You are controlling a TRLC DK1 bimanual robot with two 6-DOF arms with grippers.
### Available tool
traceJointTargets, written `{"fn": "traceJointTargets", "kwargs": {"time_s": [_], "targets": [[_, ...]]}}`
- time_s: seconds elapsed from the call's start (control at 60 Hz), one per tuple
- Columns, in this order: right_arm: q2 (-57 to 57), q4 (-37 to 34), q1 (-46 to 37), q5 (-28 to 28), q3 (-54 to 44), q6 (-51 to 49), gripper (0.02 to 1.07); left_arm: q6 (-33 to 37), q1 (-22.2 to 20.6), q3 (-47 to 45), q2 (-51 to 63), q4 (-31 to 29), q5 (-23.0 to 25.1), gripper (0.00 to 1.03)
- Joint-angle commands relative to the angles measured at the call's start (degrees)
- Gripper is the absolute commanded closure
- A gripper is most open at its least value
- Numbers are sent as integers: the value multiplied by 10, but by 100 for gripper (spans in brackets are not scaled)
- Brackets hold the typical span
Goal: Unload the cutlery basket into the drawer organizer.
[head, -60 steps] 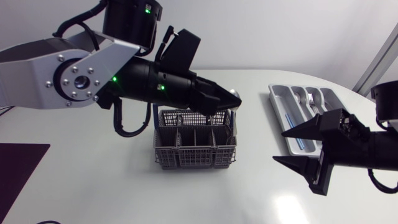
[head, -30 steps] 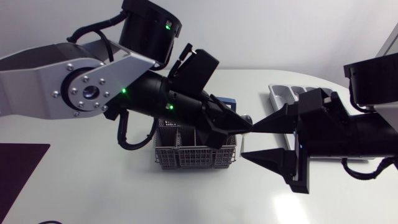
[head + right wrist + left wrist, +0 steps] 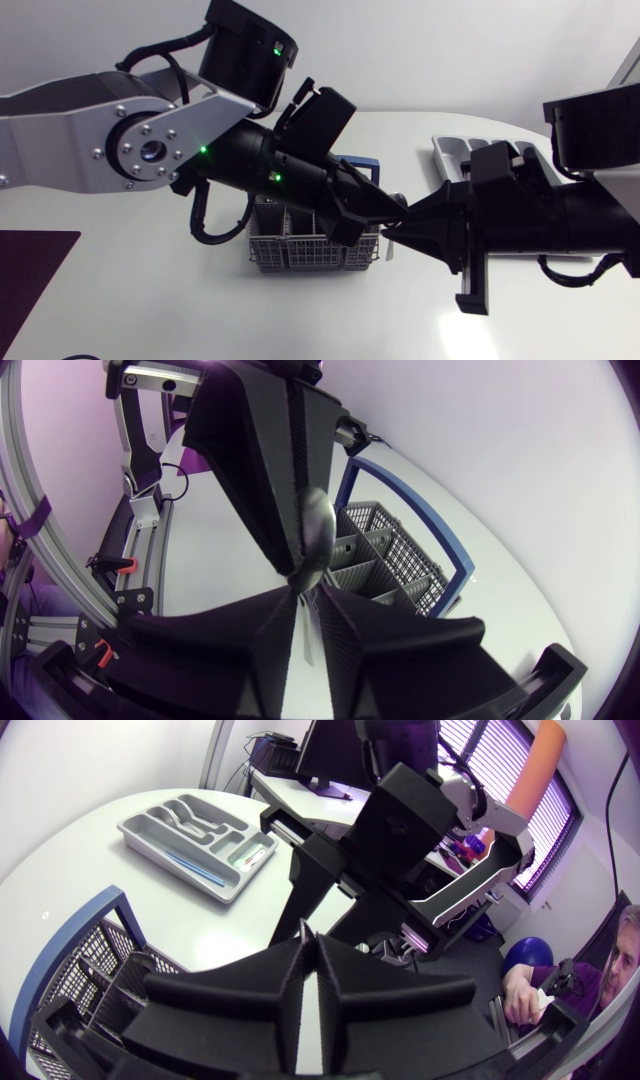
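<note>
spoon (image 3: 316, 528): metal, held in the air between the two tools, above the right end of the cutlery basket. bowl sits at the left tool's tips; handle runs on into the right tool.

left tool (image 3: 385, 208): fingers pressed together, pinching the spoon just by its bowl. in its own wrist view (image 3: 310, 955) only a thin slit shows between the fingers. left arm (image 3: 120, 130) reaches in over the basket.

right tool (image 3: 395, 228): tip to tip with the left tool. fingers drawn into a narrow v (image 3: 306, 605) and closed on the spoon's handle from both sides. right arm (image 3: 590, 215) comes in well above the surface.

cutlery basket (image 3: 300, 250): grey wire mesh, divided into compartments, blue handle (image 3: 358, 163) upright. stands on the surface (image 3: 200, 310) under the left tool.

drawer organizer (image 3: 450, 150): grey tray, well apart from the basket, partly hidden behind the right arm. silver cutlery (image 3: 185, 815) lies in its compartments; a thin blue piece (image 3: 205, 870) lies in the long one.
</note>
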Motion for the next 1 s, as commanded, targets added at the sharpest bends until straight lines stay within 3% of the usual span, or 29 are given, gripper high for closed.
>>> {"fn": "traceJointTargets", "kwargs": {"time_s": [0.0, 0.083, 0.133, 0.183, 0.2, 0.233, 0.267, 0.383, 0.517, 0.667, 0.983], "targets": [[6, -2, 5, 2, -13, 5, 101, 10, -4, 16, 3, -3, 8, 100], [5, -5, 5, 3, -17, 5, 101, 10, -1, 16, 0, -2, 8, 99], [5, -9, 5, 5, -18, 4, 101, 10, 1, 17, -2, -2, 8, 93], [4, -12, 4, 6, -19, 2, 101, 9, 3, 20, -3, -2, 8, 76], [5, -14, 4, 6, -19, 1, 101, 9, 3, 20, -4, -2, 8, 75], [5, -21, 2, 6, -20, -4, 101, 8, 10, 25, -5, -3, 6, 56], [5, -27, -2, 7, -22, -12, 101, 8, 14, 29, -6, -2, 1, 43], [0, -43, -26, 12, -34, -35, 101, 11, 30, 37, -8, 3, -41, 22], [-8, -63, -114, 12, -50, -96, 101, 18, 45, 51, 12, -3, -148, 22], [-4, -67, -231, 5, -68, -170, 101, 68, 19, 35, 37, -18, -243, 22], [75, 28, -466, 12, -83, -282, 101, 131, -8, 10, 65, -6, -312, 22]]}}
